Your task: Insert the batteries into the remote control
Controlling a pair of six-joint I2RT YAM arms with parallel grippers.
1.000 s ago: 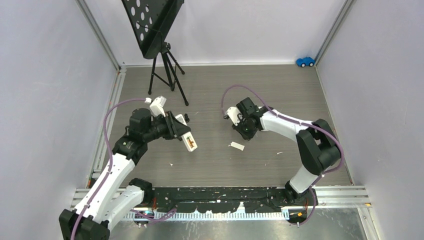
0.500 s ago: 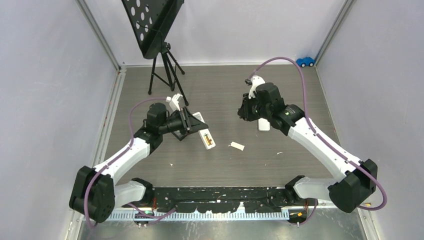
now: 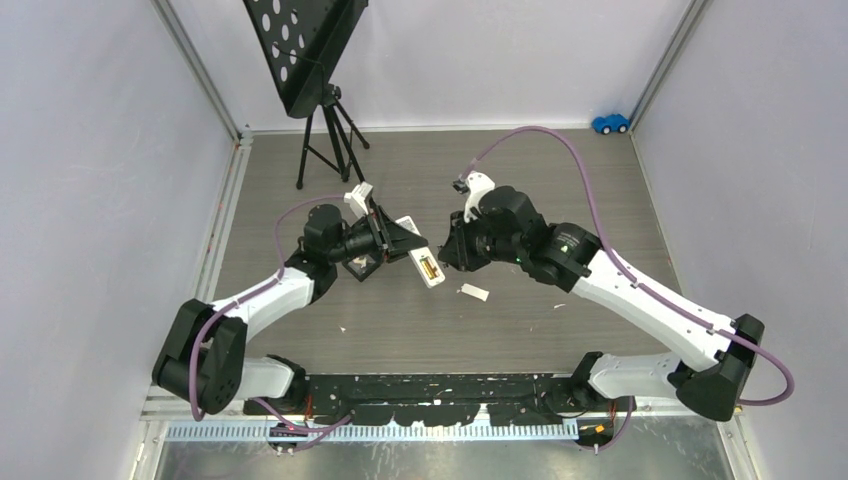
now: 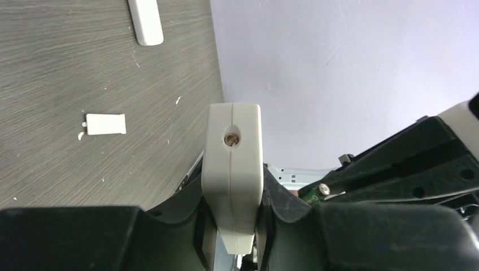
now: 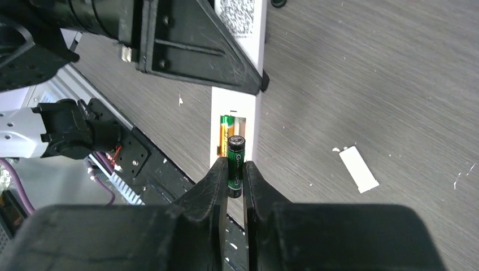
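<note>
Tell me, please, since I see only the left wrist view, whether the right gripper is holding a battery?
Observer: Yes. The right wrist view shows the right gripper shut on a green-and-black battery.
Operator: Does the remote's compartment face it?
Observer: It does. The remote, clamped in the left gripper, shows its open compartment just beyond the battery.
Operator: Is anything inside already?
Observer: A green-wrapped cell seems to lie in one slot.

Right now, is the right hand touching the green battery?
Touching. The right wrist view shows the right hand's two fingers pressed against the battery's sides.
</note>
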